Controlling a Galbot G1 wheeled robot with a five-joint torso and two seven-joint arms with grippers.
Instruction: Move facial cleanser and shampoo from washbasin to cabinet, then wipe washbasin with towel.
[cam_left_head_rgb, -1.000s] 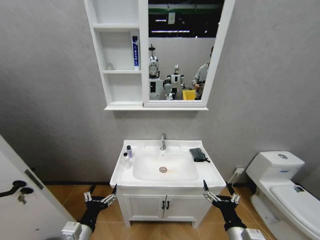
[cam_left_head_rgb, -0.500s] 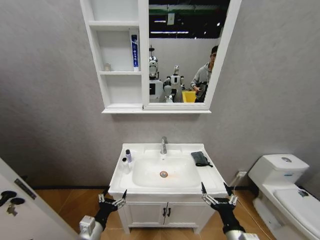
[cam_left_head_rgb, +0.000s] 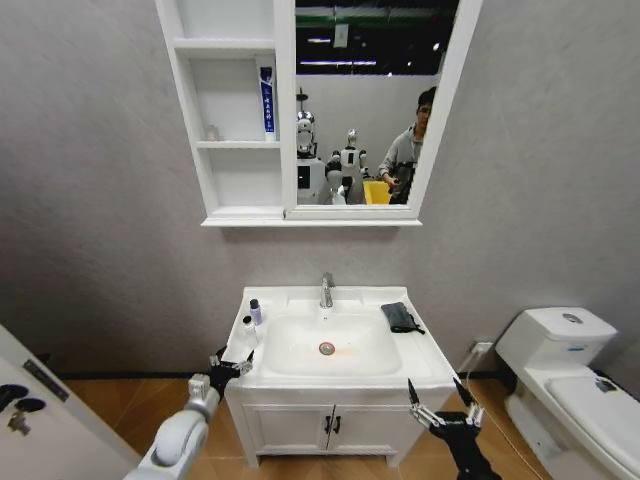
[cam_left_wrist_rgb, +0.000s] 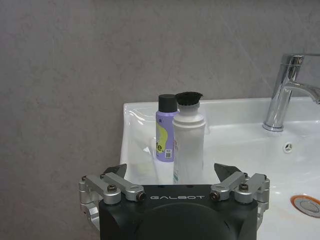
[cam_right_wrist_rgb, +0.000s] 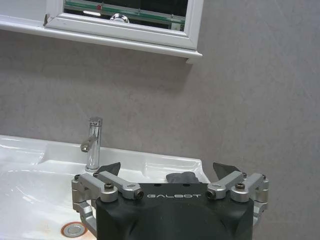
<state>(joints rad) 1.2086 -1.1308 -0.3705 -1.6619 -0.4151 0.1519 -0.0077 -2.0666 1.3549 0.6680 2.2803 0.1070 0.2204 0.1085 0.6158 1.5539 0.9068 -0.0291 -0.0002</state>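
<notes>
The white washbasin (cam_left_head_rgb: 432, 356) stands against the wall with a chrome tap (cam_left_head_rgb: 326, 290). On its left rim stand a purple bottle with a black cap (cam_left_head_rgb: 256, 311) and a white bottle with a black top (cam_left_head_rgb: 248, 327); I cannot tell which is the facial cleanser and which the shampoo. The dark towel (cam_left_head_rgb: 399, 316) lies on the right rim. Above hangs the cabinet (cam_left_head_rgb: 236, 190). My left gripper (cam_left_head_rgb: 228, 365) is open at the basin's front left corner, facing the white bottle (cam_left_wrist_rgb: 189, 145) and purple bottle (cam_left_wrist_rgb: 165, 136). My right gripper (cam_left_head_rgb: 436, 392) is open, low by the front right corner.
A white toilet (cam_left_head_rgb: 560, 365) stands to the right. A white door with a black handle (cam_left_head_rgb: 20, 405) is at the lower left. The vanity doors (cam_left_head_rgb: 330, 428) sit under the basin. A blue tube (cam_left_head_rgb: 267, 98) stands on a cabinet shelf.
My left arm has come down and moved in to the basin's front left corner. The right gripper has dropped slightly lower.
</notes>
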